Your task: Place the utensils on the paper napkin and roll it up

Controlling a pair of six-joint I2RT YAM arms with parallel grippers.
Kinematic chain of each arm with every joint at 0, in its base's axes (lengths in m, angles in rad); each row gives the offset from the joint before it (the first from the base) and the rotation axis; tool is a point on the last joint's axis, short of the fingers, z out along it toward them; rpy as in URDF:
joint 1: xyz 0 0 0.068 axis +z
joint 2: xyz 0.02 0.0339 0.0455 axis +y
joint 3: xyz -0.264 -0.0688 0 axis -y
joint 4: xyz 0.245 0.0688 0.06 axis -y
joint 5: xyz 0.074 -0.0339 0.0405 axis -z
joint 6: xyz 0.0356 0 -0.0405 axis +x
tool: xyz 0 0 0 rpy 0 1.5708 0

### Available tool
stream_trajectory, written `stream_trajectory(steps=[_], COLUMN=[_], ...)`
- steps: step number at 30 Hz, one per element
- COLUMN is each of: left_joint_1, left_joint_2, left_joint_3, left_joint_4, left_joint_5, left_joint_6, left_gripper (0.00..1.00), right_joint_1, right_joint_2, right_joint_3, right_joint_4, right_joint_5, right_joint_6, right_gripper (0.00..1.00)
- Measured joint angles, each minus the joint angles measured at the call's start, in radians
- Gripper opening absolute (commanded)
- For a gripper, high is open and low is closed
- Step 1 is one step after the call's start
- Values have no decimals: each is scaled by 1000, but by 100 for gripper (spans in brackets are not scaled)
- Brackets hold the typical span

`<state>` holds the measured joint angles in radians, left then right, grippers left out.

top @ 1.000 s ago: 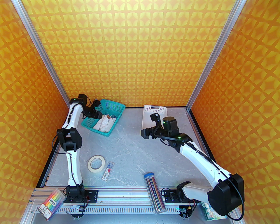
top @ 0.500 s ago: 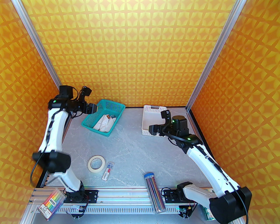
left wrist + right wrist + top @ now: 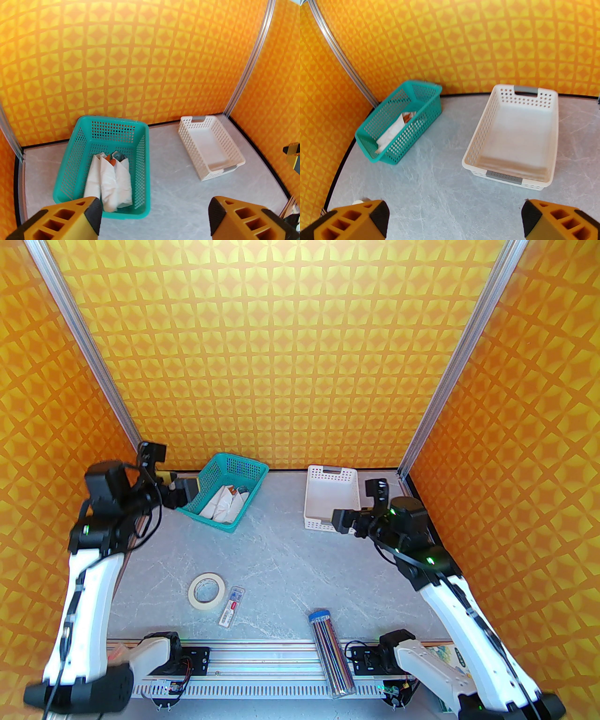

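Left wrist view: left gripper (image 3: pixel 154 213) hangs above the table (image 3: pixel 182 194), jaws spread wide with nothing between them, near the front end of the teal basket (image 3: pixel 140 161). In that basket lies the paper napkin (image 3: pixel 110 182), rolled into white bundles, with orange tips of the utensils (image 3: pixel 110 160) and a grey piece (image 3: pixel 118 155) poking out at the far end. Right wrist view: right gripper (image 3: pixel 454 216) also wide apart and empty, over the table just short of the white basket (image 3: pixel 480 131).
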<state>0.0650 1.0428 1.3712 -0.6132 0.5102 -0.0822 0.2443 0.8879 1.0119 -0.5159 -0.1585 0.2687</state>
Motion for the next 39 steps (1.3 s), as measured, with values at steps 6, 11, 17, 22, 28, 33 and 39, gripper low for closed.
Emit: stream_trajectory(steps=[6,11,17,22,28,33,39], left_joint_1=[0,0,0,0,0,0,0], left_joint_2=[-203,-315,-414,-486,-500,-500,-510], left_joint_3=[-202,-341,-453,-515,-537,-543,-581], left_joint_4=[80,115,116,111,105,105,109], left_joint_5=[-98,-173,-244,-288,-308,-328,-386], left_joint_6=[-115,-192,-232,-248,-254,-251,-225], left_gripper=[91,92,92,93,95,96,96], right_joint_1=[0,0,0,0,0,-3,-29], right_joint_2=[-90,-142,-202,-222,-210,-186,-180], right_joint_3=[-70,-129,-211,-272,-309,-369,-467], right_joint_4=[-23,-33,-32,-26,16,83,190], right_joint_5=[48,90,142,188,242,348,451], right_joint_6=[22,35,34,34,29,12,-51], right_gripper=[99,99,99,98,99,99,99])
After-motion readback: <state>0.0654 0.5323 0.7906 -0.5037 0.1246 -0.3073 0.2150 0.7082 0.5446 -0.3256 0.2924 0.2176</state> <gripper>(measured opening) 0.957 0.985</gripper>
